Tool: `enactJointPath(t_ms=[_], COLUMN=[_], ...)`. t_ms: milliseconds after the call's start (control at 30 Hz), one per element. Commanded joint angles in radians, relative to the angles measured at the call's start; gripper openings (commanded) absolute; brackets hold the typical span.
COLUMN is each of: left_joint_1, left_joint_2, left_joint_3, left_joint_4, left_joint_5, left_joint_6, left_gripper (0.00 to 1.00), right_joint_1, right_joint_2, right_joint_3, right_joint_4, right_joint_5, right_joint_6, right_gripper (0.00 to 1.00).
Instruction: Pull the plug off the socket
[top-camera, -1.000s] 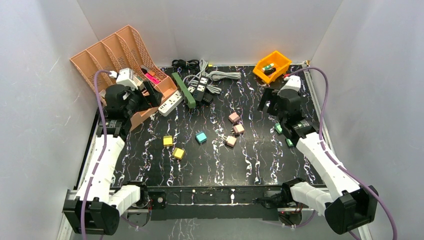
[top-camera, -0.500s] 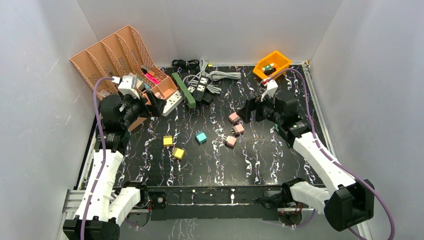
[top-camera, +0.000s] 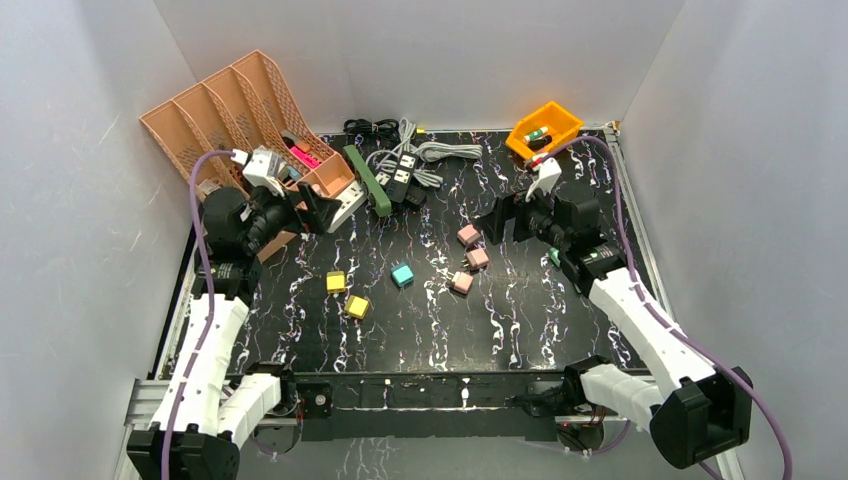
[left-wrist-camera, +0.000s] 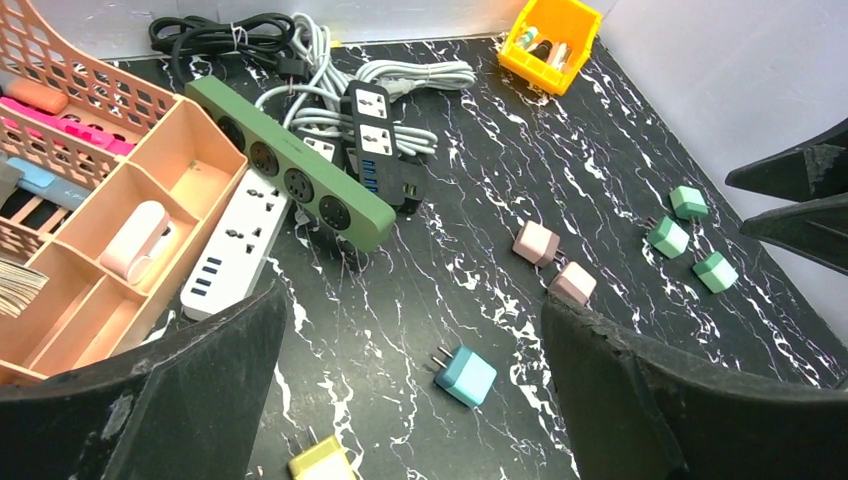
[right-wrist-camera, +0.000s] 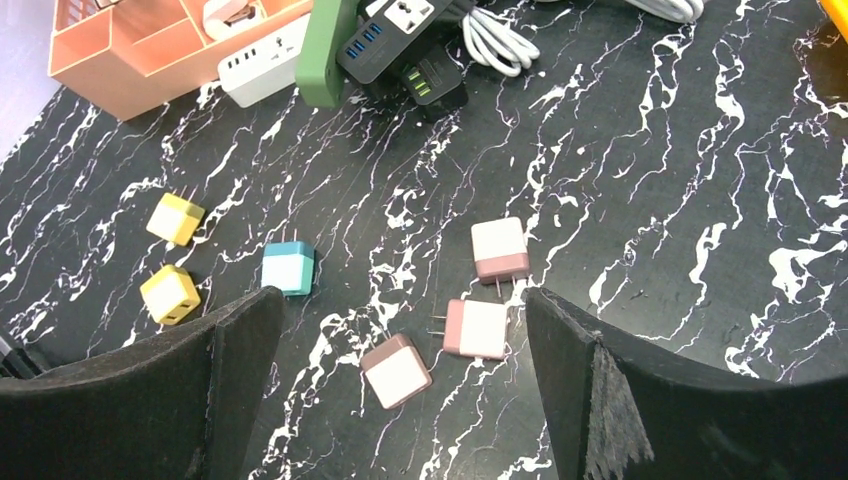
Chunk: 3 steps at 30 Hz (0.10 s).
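Note:
Three power strips lie at the back of the table: a green one (top-camera: 367, 180) (left-wrist-camera: 290, 170), a white one (top-camera: 342, 207) (left-wrist-camera: 235, 245) and a black one (top-camera: 403, 175) (left-wrist-camera: 375, 135) with a black adapter (right-wrist-camera: 430, 80) at its near end. I cannot tell whether that adapter sits in a socket. My left gripper (top-camera: 318, 210) (left-wrist-camera: 410, 400) is open and empty, raised beside the white strip. My right gripper (top-camera: 497, 222) (right-wrist-camera: 400, 390) is open and empty above the pink plugs (right-wrist-camera: 485, 325).
Loose plugs lie on the black marbled table: one teal (top-camera: 402, 274), two yellow (top-camera: 336, 282), three pink (top-camera: 468, 235), green ones (left-wrist-camera: 688, 202) by the right arm. A peach desk organiser (top-camera: 240, 110) stands back left. An orange bin (top-camera: 544, 130) and coiled cables (top-camera: 430, 150) are at the back.
My right gripper swung left from the right side toward the table's middle. My left gripper lifted and turned right, toward the white strip. Both stay open; no object moved.

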Motion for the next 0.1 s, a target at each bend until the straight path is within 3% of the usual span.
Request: enactJointPath(t_ms=[0,67], left_joint_1=[0.003,0.003], left_joint_2=[-0.005,-0.010], left_joint_3=[-0.002,0.003], left_joint_4=[0.034,0.023], left_joint_5=[0.043,0.042], left_joint_6=[-0.007,-0.001], left_gripper=[0.98,0.98], right_joint_1=[0.001,0.002], right_joint_2=[0.030,0.028], right_joint_3=[0.069,0.065], right_joint_4=[0.000,0.015], right_joint_5=[0.024,0.041], right_joint_6=[0.018,0.034], right_gripper=[0.98,0.98])
